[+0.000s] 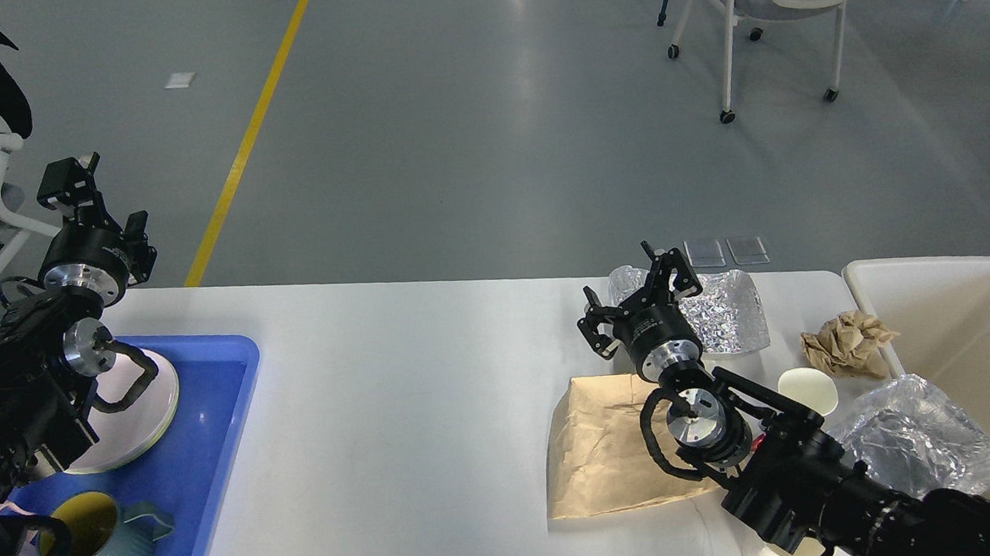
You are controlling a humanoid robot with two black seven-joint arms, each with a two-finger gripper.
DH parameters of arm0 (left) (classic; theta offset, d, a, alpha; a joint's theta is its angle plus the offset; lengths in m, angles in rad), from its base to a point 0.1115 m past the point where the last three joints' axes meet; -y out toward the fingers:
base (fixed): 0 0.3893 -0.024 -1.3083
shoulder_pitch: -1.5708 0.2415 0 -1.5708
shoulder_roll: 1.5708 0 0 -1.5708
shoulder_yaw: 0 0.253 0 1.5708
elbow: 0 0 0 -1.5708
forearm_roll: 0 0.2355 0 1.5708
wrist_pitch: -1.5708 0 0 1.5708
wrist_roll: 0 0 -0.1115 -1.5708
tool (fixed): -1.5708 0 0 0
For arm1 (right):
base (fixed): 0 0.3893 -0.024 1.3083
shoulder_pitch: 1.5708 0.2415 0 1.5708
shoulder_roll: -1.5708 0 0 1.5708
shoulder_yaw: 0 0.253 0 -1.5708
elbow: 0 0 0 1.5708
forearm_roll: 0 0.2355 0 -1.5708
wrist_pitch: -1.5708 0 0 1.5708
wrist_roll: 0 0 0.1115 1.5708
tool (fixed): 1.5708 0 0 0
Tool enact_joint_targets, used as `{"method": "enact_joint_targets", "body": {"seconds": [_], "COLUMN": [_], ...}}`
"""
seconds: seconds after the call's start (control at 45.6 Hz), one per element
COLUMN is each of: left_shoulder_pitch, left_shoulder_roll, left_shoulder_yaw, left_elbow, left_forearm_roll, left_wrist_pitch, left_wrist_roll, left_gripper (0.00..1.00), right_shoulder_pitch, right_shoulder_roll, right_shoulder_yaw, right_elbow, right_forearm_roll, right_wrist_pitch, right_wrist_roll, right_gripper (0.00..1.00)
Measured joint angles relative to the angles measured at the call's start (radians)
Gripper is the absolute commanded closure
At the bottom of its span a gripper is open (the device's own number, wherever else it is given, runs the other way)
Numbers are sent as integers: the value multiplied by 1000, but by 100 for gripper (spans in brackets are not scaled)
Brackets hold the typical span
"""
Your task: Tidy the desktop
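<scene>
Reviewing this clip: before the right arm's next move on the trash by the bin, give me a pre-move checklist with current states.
1. Right tool open: ok, fingers spread, nothing held.
2. Right tool near the foil sheet: ok, just left of it; contact cannot tell.
3. Beige bin ready to receive: ok, beside the desktop.
4. Trash left on the desktop: not ok; brown paper bag, crumpled paper, foil.
5. Left tool out of the way: ok, above the blue tray; open.

Lab floor (487, 126) (grey, glossy), yellow line (252, 130), wheeled chair (773, 9)
</scene>
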Motion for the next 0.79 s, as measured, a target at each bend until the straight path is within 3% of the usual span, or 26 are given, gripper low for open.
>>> {"method": "enact_joint_targets", "body": {"seconds": [0.263,0.417,0.505,0.68,0.79], "left_shoulder_pitch": [-3,-4,-3,7,8], "left_shoulder_roll": [-35,-65,-87,-120,-131], "left_shoulder_yaw": [0,13,17,26,55], "left_elbow": [0,-1,-2,-2,-2], "left_forearm_roll": [0,7,11,18,22], "left_wrist_pitch": [0,-1,-1,-2,-6], "left_wrist_roll": [-9,-43,-95,-261,-325], "left_gripper": [4,4,4,4,4], "right_shoulder_pitch": [0,0,0,0,0], "right_shoulder_roll": [0,0,0,0,0], "right_shoulder_yaw": [0,0,0,0,0], "right_elbow": [0,0,0,0,0], "right_forearm_roll": [0,0,0,0,0], "right_wrist_pitch": [0,0,0,0,0], "right_wrist_roll": [0,0,0,0,0], "right_gripper": [0,0,0,0,0]}}
